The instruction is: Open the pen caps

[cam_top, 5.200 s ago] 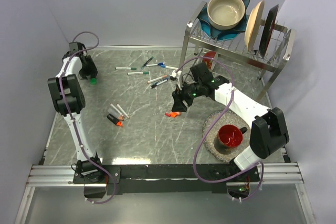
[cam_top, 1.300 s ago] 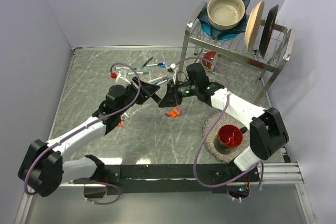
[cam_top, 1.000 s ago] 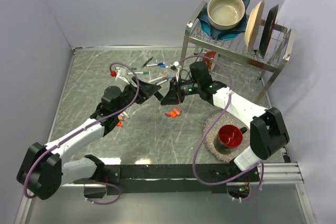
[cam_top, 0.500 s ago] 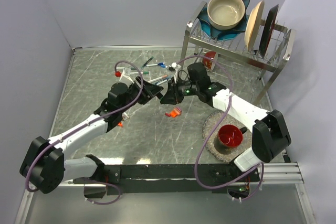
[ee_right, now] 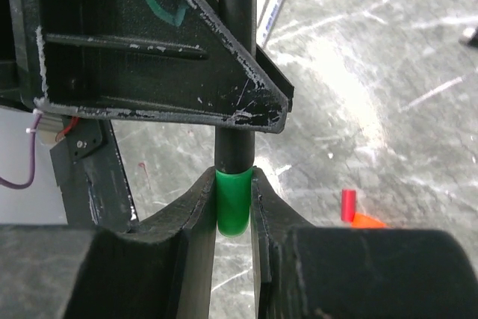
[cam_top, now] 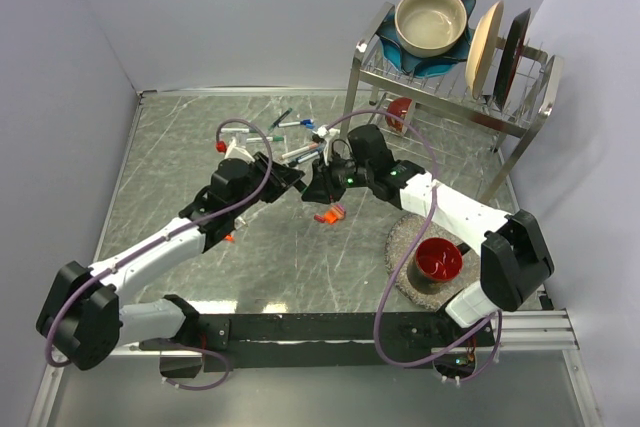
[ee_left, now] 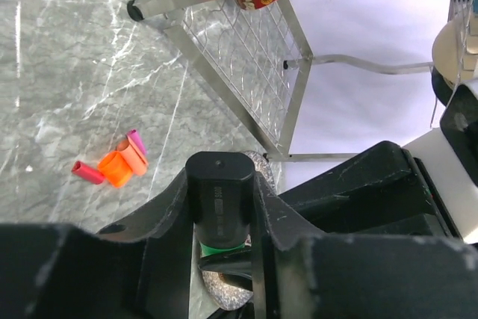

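Midway over marble table (cam_top: 180,147): right end effector (ee_right: 234,184) round green cap (ee_right: 232,213), left end effector (ee_left: 219,201) seemingly round barrel (ee_right: 237,1).

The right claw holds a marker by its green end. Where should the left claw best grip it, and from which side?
On the black section, the part standing clear of the right claw and green end. Come from the side opposite, fingers straddling its round body crosswise, where the left claw sits.

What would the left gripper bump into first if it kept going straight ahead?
Probably the right gripper, right in front, pinching the green cap of the black marker they both hold.
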Controlling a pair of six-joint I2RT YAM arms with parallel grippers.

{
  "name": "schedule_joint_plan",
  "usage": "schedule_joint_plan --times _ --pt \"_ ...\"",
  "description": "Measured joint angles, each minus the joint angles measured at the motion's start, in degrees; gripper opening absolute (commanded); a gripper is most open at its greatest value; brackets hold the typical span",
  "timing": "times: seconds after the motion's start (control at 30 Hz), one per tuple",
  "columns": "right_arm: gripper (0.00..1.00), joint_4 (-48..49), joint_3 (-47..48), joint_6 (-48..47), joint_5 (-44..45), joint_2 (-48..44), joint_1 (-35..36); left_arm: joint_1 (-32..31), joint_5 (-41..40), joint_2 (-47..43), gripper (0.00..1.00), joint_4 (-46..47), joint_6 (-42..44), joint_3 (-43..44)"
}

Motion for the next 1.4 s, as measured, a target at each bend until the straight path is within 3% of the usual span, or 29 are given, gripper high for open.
schedule_joint_plan --times 0.1,0.3,0.5,0.67,0.77,1.1,1.4 --pt "0.00 1.31 0.46 -0.15 -0.22 0.02 0.61 2.54 2.14 -2.36 0.01 -0.72 -0.59 -0.92" --pt "0.00 7.93 3.85 -2.43 0.20 1.99 4.28 15.54 15.74 -10.67 0.01 -0.85 -3.48 -4.50" --pt "0.00 10.12 5.40 -4.72 0.98 3.74 6.10 23.50 26.38 -11.91 0.01 -2.71 -3.52 -4.63" --pt "0.00 -2.75 4.83 -6.14 0.22 4.26 3.48 38.51 14.34 -12.22 0.01 -3.56 0.15 -6.93" --pt "0.00 -6.36 4.83 -6.69 0.26 4.87 2.75 42.36 12.50 -12.44 0.01 -4.94 1.40 -8.20" --pt "0.00 -10.62 5.31 -7.43 2.45 9.64 1.86 46.12 11.65 -6.05 0.01 -13.00 11.80 -6.29" --pt "0.00 -12.92 5.40 -8.09 2.62 11.02 0.00 49.40 13.55 8.57 0.02 -15.21 17.97 -6.16"
